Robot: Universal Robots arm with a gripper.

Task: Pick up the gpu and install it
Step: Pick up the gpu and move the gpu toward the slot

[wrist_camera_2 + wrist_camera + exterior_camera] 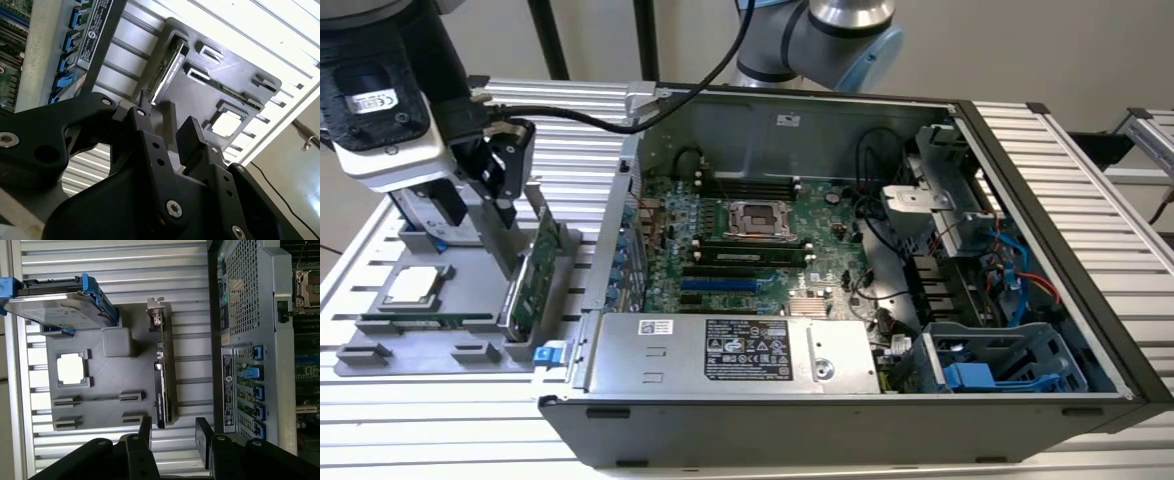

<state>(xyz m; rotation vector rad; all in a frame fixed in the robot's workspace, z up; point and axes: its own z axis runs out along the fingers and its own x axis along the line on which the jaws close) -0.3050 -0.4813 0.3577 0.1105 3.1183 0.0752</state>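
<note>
On edge in a slot of the grey plastic holder tray (105, 410) stands the gpu (161, 385), a flat green circuit card with a black cooler block on one face and a silver metal bracket (155, 315) at one end. Over the tray, near the card's end away from the bracket, hovers the black two-fingered hand (174, 436). Its fingers (204, 437) are spread, with nothing between them, and are apart from the card. The same tray holds a square silver processor chip (72, 368) and a silver hard drive in a blue frame (60, 305). The tray rests on the ribbed aluminium desk (125, 270), to the exterior view's left of the open black computer case (854, 430), whose green motherboard (761, 225) is exposed.
</note>
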